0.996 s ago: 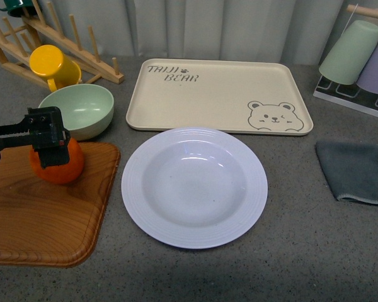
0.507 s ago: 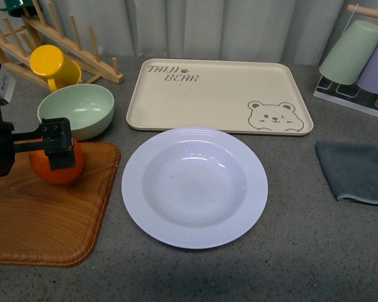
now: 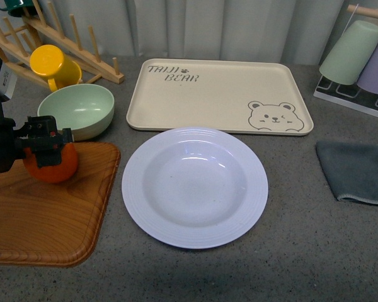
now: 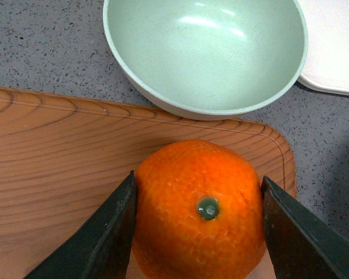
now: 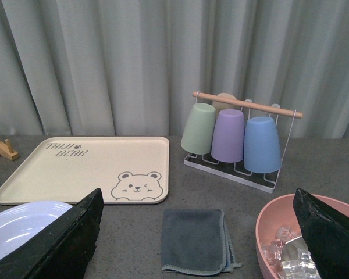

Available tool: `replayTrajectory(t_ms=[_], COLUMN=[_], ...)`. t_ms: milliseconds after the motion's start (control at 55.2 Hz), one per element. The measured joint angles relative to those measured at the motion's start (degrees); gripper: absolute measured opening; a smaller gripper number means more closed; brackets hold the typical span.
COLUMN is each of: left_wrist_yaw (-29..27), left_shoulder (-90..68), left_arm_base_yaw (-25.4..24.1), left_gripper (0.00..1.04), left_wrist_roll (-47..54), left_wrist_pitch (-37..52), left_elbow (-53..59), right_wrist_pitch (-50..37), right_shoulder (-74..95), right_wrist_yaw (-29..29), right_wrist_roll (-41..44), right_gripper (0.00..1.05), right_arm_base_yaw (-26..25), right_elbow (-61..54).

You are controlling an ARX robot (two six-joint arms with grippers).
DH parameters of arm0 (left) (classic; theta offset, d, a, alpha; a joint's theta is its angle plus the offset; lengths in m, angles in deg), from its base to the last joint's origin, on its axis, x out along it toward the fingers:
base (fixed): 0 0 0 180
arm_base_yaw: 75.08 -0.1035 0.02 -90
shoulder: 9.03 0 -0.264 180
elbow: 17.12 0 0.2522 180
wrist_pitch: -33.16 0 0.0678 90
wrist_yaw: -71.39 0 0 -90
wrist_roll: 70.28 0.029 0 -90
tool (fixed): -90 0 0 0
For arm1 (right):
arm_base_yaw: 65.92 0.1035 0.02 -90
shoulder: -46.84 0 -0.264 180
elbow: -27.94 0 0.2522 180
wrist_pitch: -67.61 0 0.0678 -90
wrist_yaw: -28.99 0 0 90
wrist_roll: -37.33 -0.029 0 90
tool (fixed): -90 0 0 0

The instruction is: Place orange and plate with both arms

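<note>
The orange (image 3: pixel 53 165) sits on the wooden cutting board (image 3: pixel 44 220) at the left. My left gripper (image 3: pixel 47 146) is shut on it, jaws on both sides. In the left wrist view the orange (image 4: pixel 200 209) shows its green stem dot between the two black fingers (image 4: pixel 99 238). The white plate (image 3: pixel 194 186) lies in the middle of the table, empty. My right gripper (image 5: pixel 198 232) is open and empty, out of the front view; its wrist view shows the plate's edge (image 5: pixel 17 224).
A pale green bowl (image 3: pixel 77 109) stands just behind the board. A beige bear tray (image 3: pixel 217 95) lies behind the plate. A yellow mug (image 3: pixel 52 67) and wooden rack are at back left. A grey cloth (image 3: pixel 355 170), cup rack (image 5: pixel 238 136) and pink bowl (image 5: pixel 267 229) are at right.
My left gripper with the orange has shifted slightly left; the arm's body has come further into the front view.
</note>
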Motion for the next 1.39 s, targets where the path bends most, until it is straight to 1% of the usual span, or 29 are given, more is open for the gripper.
replayTrajectory(t_ms=[254,489,706,779,869,960,1087,1214,1395], left_wrist_yaw=[0.2,0.1,-1.5,-2.3,-3.0,-4.0,-4.8,-5.0,-6.3], left_shoulder=[1.6,7.3,8.0,6.3,4.2,2.3,-0.2,-1.9,-4.3], left_arm_base_yaw=[1.4,4.7,11.3,14.3,16.8,19.1,23.9,26.6,28.6], left_gripper=[0.55,0.55,0.54,0.54,0.54,0.54,0.54,0.54,0.54], left_wrist_roll=[-1.1,-3.1,-5.3,-6.2,-7.0,-7.8,-10.4,-11.9,-13.2], left_wrist_pitch=[-0.6,-2.3,-3.1,-3.3,-3.5,-3.6,-3.8,-3.8,-3.7], left_elbow=[0.2,0.0,-2.8,-5.0,-6.6,-7.2,-7.5,-8.1,-8.8], right_wrist_pitch=[0.0,0.0,0.0,0.0,0.0,0.0,0.0,0.0,0.0], right_shoulder=[0.0,0.0,0.0,0.0,0.0,0.0,0.0,0.0,0.0], right_wrist_yaw=[0.0,0.0,0.0,0.0,0.0,0.0,0.0,0.0,0.0], right_wrist_roll=[0.0,0.0,0.0,0.0,0.0,0.0,0.0,0.0,0.0], right_gripper=[0.96,0.96,0.96,0.96,0.96,0.96,0.96,0.96,0.96], right_arm_base_yaw=[0.0,0.0,0.0,0.0,0.0,0.0,0.0,0.0,0.0], right_elbow=[0.0,0.0,0.0,0.0,0.0,0.0,0.0,0.0,0.0])
